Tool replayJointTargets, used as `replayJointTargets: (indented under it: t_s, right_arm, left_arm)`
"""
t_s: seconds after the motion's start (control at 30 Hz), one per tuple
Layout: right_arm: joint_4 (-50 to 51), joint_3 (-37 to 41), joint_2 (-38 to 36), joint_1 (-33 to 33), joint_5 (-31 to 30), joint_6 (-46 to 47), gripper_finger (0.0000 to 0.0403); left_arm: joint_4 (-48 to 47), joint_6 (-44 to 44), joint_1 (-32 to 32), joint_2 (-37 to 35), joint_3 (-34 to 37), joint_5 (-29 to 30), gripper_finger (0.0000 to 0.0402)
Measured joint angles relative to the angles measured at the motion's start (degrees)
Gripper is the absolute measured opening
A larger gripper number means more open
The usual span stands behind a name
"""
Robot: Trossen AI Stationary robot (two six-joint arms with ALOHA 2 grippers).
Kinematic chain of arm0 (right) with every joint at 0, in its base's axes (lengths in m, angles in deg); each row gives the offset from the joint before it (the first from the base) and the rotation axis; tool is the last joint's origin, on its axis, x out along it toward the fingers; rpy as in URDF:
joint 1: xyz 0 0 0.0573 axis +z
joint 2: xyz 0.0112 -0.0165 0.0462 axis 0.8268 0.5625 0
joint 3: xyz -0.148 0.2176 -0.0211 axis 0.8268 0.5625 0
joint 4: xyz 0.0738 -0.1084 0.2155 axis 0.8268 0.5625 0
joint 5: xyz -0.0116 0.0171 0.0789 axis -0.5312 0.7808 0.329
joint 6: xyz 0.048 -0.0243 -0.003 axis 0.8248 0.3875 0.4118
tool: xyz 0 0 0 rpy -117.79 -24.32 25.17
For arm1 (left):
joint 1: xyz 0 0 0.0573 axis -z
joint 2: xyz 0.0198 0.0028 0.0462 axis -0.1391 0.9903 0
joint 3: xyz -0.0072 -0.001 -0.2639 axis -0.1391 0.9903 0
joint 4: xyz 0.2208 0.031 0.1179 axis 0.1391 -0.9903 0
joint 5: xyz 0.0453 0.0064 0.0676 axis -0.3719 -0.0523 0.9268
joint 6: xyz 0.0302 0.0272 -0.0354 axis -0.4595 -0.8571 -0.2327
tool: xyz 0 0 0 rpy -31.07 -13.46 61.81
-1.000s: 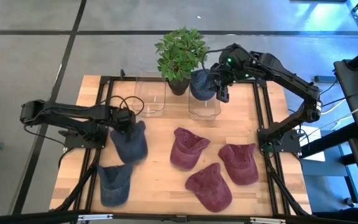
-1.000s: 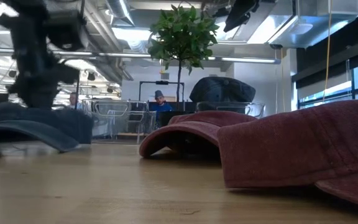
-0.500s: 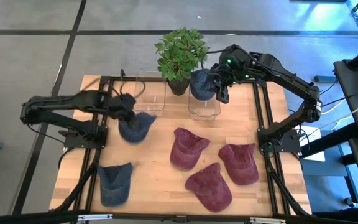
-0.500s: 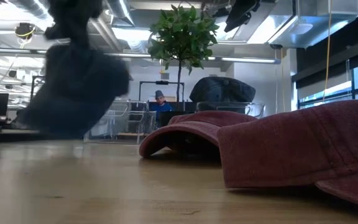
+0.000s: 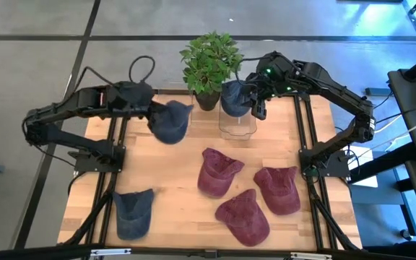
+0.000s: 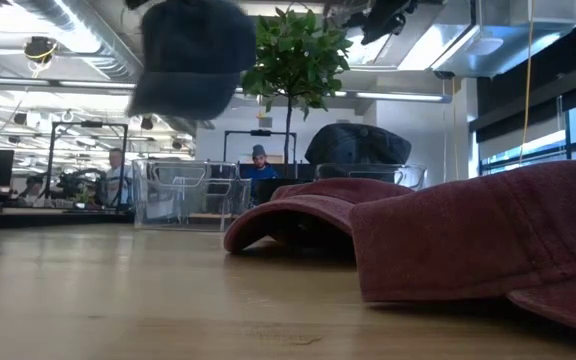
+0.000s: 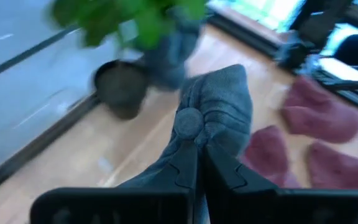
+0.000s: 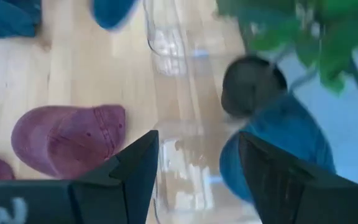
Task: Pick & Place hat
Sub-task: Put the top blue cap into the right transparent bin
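My left tool [image 5: 152, 113] pinches a blue hat [image 5: 170, 121] by its crown, held high to clear the clear bin [image 6: 183, 195]; my right tool [image 5: 257, 105] hangs open above another bin [image 5: 237, 124].

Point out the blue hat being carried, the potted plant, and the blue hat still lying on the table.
carried blue hat [image 5: 169, 123], high view, crown
potted plant [image 5: 209, 61], high view, foliage
blue hat on table [image 5: 134, 212], high view, crown

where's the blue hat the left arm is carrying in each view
High view: blue hat hangs over the table's back left, beside the plant.
Low view: upper left, in the air, left of the plant.
Left wrist view: centre, clamped in the jaws.
Right wrist view: cannot tell.
Shared landmark: the plant.
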State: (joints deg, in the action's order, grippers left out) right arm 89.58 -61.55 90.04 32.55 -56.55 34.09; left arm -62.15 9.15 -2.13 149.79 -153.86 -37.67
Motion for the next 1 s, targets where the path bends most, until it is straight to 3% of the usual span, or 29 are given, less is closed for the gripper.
replayJointTargets:
  t_s: [0.17,0.4,0.57,0.87,1.0]
  right_arm:
    - [-6.0,0.0,-0.1,3.2,1.0,-0.7,0.022]
    - [-15.2,0.0,-0.1,6.6,10.5,-0.5,0.0221]
    - [-18.0,0.0,-0.1,8.3,8.7,1.6,0.0221]
    - [-18.5,0.0,0.1,8.8,7.0,13.5,0.0221]
    - [-17.2,0.0,0.2,8.9,7.0,14.5,0.022]
  left_arm:
    - [7.7,-2.8,0.1,4.1,-0.2,-5.6,0.0004]
    - [20.3,-9.0,0.6,11.7,-0.2,-9.1,0.0004]
    - [29.8,-13.5,2.4,16.0,-0.2,-9.0,0.0004]
    - [38.1,-19.3,6.5,19.4,-0.2,-2.0,0.0004]
    - [40.1,-19.7,7.7,19.2,-0.2,1.9,0.0004]
